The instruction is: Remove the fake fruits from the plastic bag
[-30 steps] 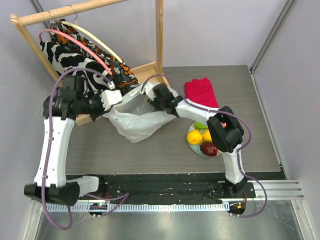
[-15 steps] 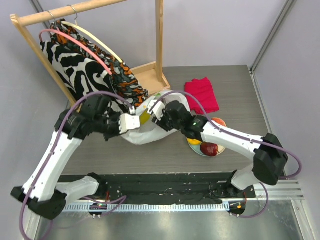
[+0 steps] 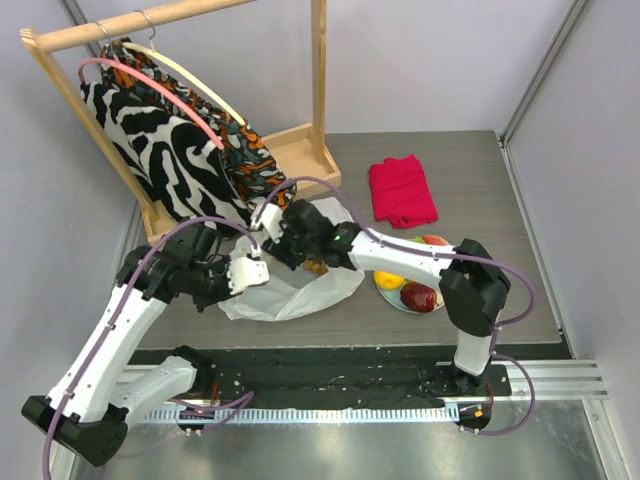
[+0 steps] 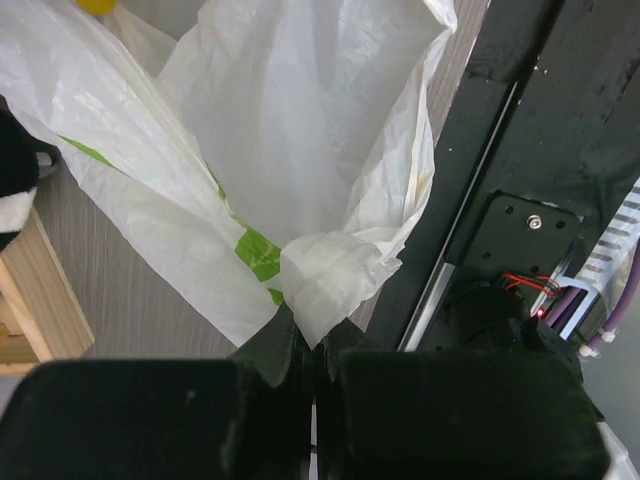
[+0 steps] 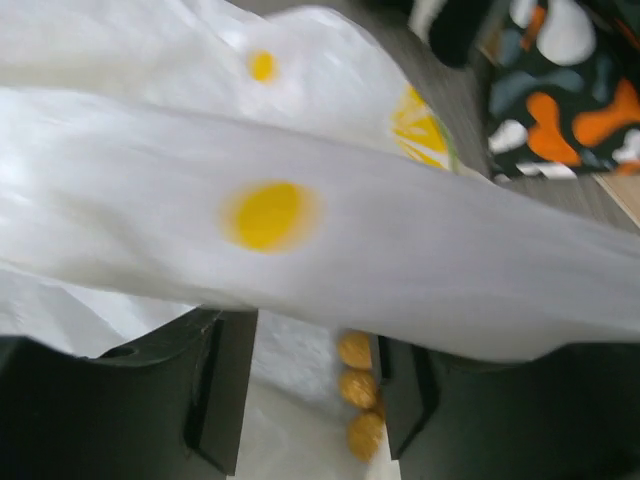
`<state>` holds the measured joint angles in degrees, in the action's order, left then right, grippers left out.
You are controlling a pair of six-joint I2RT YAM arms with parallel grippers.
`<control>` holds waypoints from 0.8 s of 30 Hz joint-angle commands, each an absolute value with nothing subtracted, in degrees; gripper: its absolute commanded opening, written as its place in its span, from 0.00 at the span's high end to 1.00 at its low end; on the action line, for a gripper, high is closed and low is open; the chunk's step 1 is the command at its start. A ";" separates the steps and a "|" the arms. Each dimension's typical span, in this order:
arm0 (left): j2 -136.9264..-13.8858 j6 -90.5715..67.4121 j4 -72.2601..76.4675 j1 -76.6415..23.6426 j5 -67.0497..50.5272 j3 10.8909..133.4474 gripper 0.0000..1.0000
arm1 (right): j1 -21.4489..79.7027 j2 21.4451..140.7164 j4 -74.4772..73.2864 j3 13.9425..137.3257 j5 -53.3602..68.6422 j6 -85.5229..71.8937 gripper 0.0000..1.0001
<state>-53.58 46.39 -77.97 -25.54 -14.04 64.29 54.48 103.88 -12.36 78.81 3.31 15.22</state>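
The white plastic bag [image 3: 290, 292] lies crumpled on the table, its mouth toward the back. My left gripper [image 3: 250, 272] is shut on a bunched edge of the plastic bag [image 4: 300, 150], pinched between the fingertips [image 4: 315, 335]. My right gripper [image 3: 300, 250] reaches into the bag mouth, jaws apart. In the right wrist view a brownish grape-like cluster [image 5: 357, 385] lies against the inner side of the right finger, with bag film [image 5: 300, 230] stretched across above it. Other fake fruits sit on a plate: a yellow lemon [image 3: 389, 280], a dark red apple [image 3: 419, 297] and an orange-red piece [image 3: 435, 241].
The plate [image 3: 398, 305] stands right of the bag, under my right forearm. A folded red cloth [image 3: 403, 190] lies behind it. A wooden clothes rack [image 3: 320, 90] with patterned garments [image 3: 180, 150] fills the back left. A black rail [image 4: 500, 150] runs along the table's near edge.
My left gripper has drawn the bag edge toward the near edge, and the bag now lies lower and flatter. My right gripper has moved left into the bag mouth.
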 commanded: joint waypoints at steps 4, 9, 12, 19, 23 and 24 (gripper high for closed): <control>-52.12 43.51 -89.38 -24.17 -17.58 66.62 1.00 | 59.59 110.73 -8.17 84.98 -3.95 16.34 0.33; -51.95 43.51 -89.30 -24.08 -17.75 67.15 1.00 | 59.94 114.17 -10.10 88.24 -6.76 25.81 0.26; -51.50 43.33 -89.38 -24.17 -18.10 66.80 1.00 | 59.94 115.13 -11.60 89.65 -8.70 29.96 0.25; -51.24 43.24 -88.77 -24.17 -19.33 67.15 1.00 | 60.20 121.19 -21.32 98.40 -9.67 39.27 0.25; -51.50 43.42 -89.30 -24.17 -21.18 68.38 1.00 | 60.12 127.61 -30.31 106.68 -9.41 42.44 0.25; -51.59 43.59 -89.38 -24.17 -21.27 68.73 1.00 | 60.12 129.62 -31.80 107.92 -8.88 43.15 0.25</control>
<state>-51.79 43.86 -77.84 -24.36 -18.37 65.78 59.92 124.75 -21.71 102.10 -8.51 37.78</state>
